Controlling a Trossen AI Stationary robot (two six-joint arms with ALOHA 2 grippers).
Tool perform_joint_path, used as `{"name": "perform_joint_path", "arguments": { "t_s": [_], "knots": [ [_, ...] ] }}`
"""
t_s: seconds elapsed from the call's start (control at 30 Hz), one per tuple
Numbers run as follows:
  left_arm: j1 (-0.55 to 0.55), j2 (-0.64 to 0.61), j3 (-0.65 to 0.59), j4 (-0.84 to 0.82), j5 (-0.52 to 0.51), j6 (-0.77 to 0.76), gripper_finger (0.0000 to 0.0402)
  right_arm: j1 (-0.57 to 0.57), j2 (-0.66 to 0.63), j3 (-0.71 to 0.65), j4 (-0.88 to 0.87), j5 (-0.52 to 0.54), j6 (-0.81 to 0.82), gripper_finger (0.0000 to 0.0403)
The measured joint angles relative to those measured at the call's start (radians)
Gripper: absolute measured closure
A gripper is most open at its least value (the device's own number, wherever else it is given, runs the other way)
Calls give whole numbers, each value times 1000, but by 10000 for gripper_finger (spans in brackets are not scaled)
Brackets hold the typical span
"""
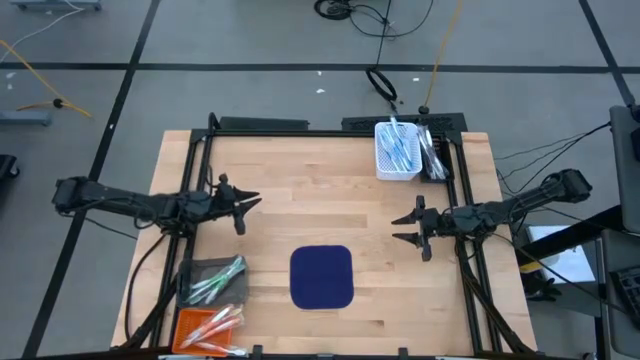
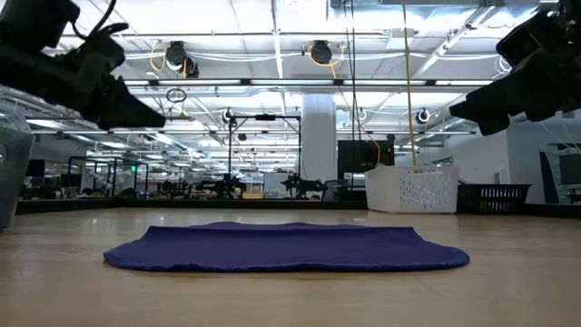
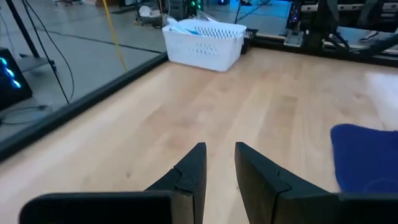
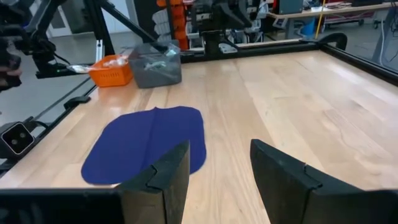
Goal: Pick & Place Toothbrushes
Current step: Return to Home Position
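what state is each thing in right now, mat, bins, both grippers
navy mat: flat on the table, bare
white bin: upright, holds blue-and-white toothbrushes
black bin: beside the white bin, contents unclear
grey bin: holds green toothbrushes
orange bin: holds orange-pink toothbrushes
left gripper: fingers slightly open, empty, above the table
right gripper: fingers open, empty, above the table

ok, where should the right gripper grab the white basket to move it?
Probably the rim of the white basket, on the wall facing the navy mat, with the right gripper coming straight down: walls are thin and upright, blue toothbrushes fill the middle, the black basket crowds another side.
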Motion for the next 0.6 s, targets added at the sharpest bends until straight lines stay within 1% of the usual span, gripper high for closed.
{"name": "perform_joint_path", "arguments": {
  "t_s": [0.17, 0.23, 0.33, 0.47, 0.6],
  "knots": [
    [-12, 0, -76, 69, -2, -21, 316, 0, 0, -1, 2, 0, 1, 243],
    [-12, 0, -103, 89, -27, -13, 316, 0, 0, -1, 1, 0, 1, 243],
    [-12, 2, -103, 74, -70, -64, 316, 0, 0, -2, 1, 0, 1, 243],
    [-12, 2, -103, 82, -70, -137, 316, 0, -1, -2, 0, -1, 1, 243],
    [-12, 2, -103, 88, -70, -145, 316, -12, -30, -3, 0, -4, 1, 243]
  ]
}}
